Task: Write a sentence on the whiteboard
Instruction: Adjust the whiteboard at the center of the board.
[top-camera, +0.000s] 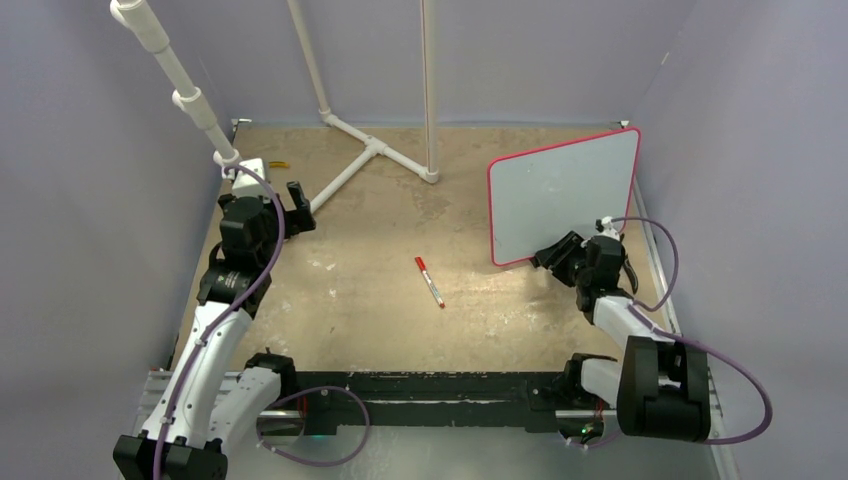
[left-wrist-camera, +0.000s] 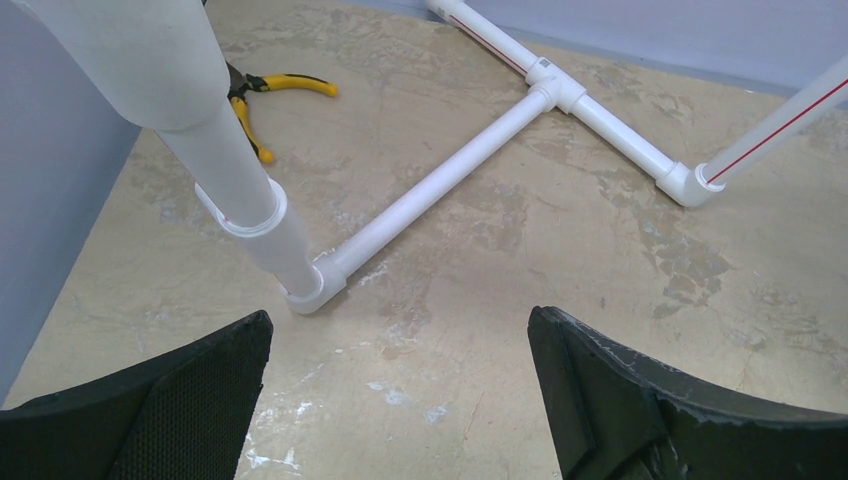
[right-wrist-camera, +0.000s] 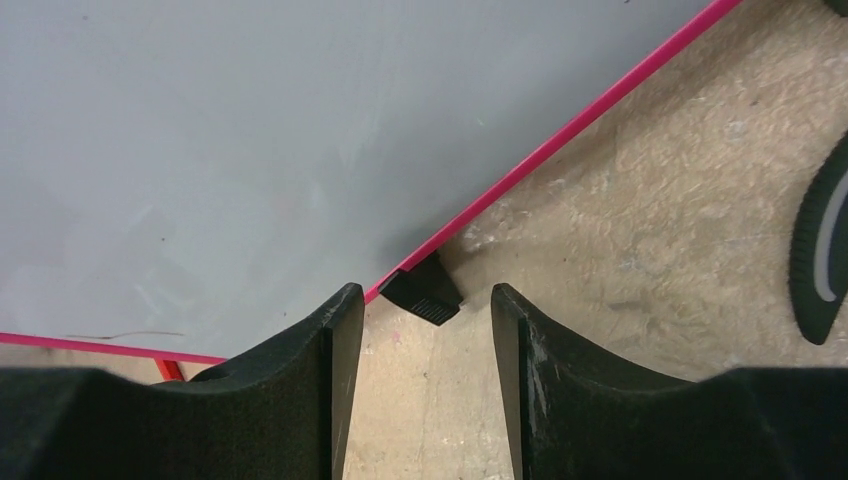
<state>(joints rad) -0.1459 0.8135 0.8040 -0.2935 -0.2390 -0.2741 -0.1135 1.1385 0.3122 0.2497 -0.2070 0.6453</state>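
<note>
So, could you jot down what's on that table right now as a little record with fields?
Whiteboard: far right, red-pink frame, no writing visible
Marker: lying loose mid-table, nobody holding it
Left gripper: open, empty, near the white pipe frame
Right gripper: open, empty, at the whiteboard's lower edge
Pliers: yellow handles, far left

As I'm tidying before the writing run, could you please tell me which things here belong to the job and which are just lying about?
For the job:
- rectangular white board with pink-red frame
- white marker pen with red cap

Just lying about:
- yellow-handled pliers
- white plastic pipe frame
</note>
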